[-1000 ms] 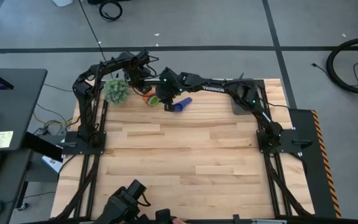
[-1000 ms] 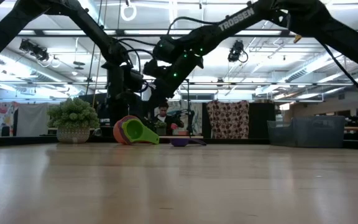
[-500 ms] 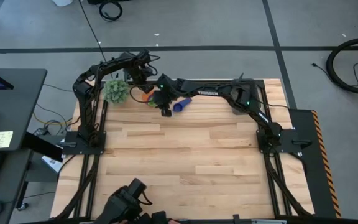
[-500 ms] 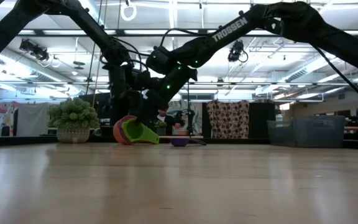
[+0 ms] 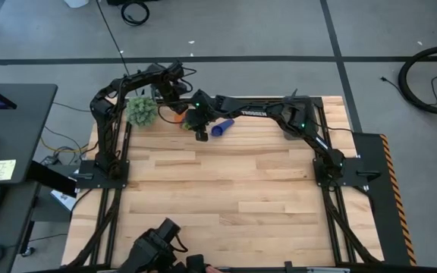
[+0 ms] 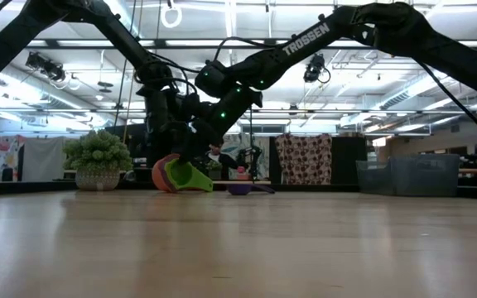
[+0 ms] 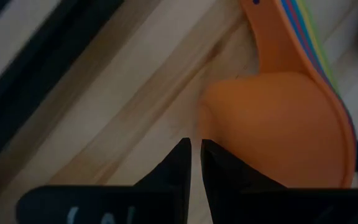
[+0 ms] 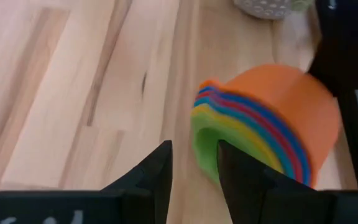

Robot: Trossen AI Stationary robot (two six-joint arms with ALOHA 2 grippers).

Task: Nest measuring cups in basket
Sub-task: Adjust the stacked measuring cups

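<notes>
Measuring cups [image 8: 263, 121], nested on their side with orange outermost, lie just ahead of the right gripper [image 8: 193, 163], whose part-open jaws straddle nothing yet. Its best move, I judge, is onto the green rim, squarely. The left gripper [image 7: 194, 163], jaws nearly closed and empty, sits against the orange shell.

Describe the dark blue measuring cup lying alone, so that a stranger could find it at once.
Look at the far edge of the wooden table, where both arms meet beside the fuzzy green plant ball. Just to the right of the nested stack of cups lies the dark blue cup. It alone is separate and not stacked.
</notes>
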